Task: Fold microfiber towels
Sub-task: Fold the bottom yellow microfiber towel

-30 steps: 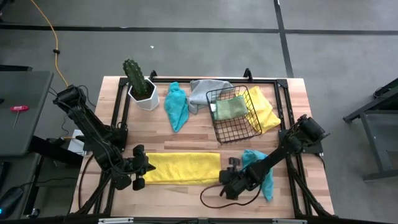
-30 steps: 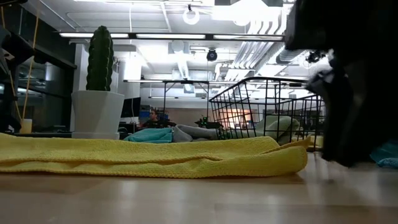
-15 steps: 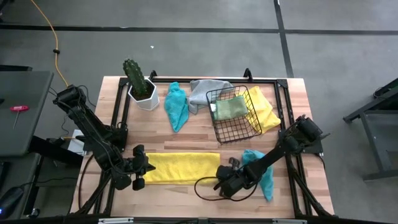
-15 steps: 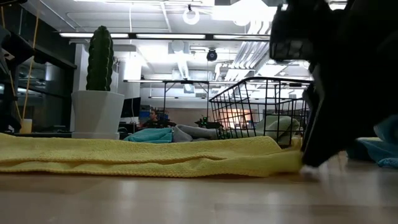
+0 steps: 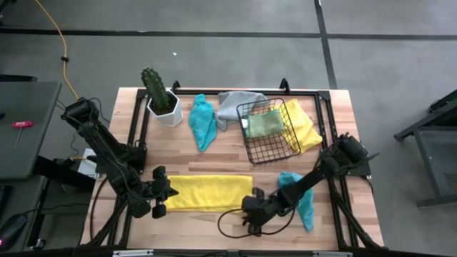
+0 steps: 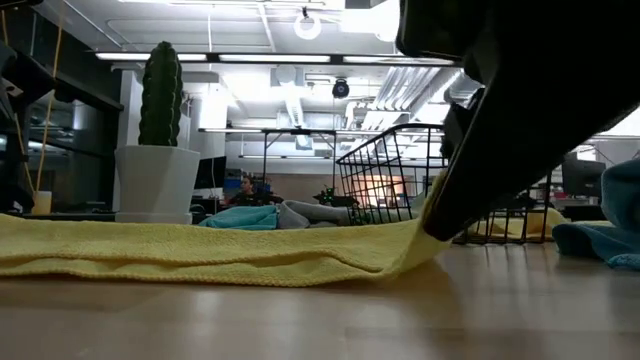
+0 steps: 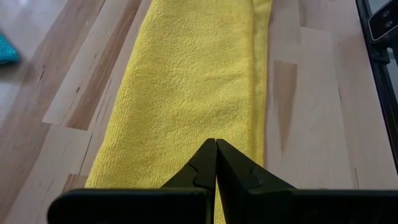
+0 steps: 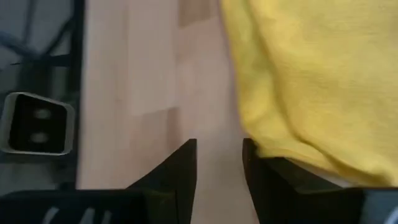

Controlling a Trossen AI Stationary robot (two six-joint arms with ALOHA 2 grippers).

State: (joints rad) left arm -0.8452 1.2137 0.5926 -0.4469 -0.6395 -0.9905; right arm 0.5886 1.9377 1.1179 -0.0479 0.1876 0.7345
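while half open, right hand (image 5: 251, 208) touches yellow towel (image 5: 209, 191).

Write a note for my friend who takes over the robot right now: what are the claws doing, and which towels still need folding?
Left claw: shut, hovering over the left end of the long yellow towel.
Right claw: at that towel's right end, which lifts off the table; a firm grip is not visible.
Done: this towel lies folded into a strip.
Left: fold it again. One teal towel and the grey towel lie crumpled at the back, another teal towel under the right arm, the light green towel in the basket, a second yellow towel beside it.
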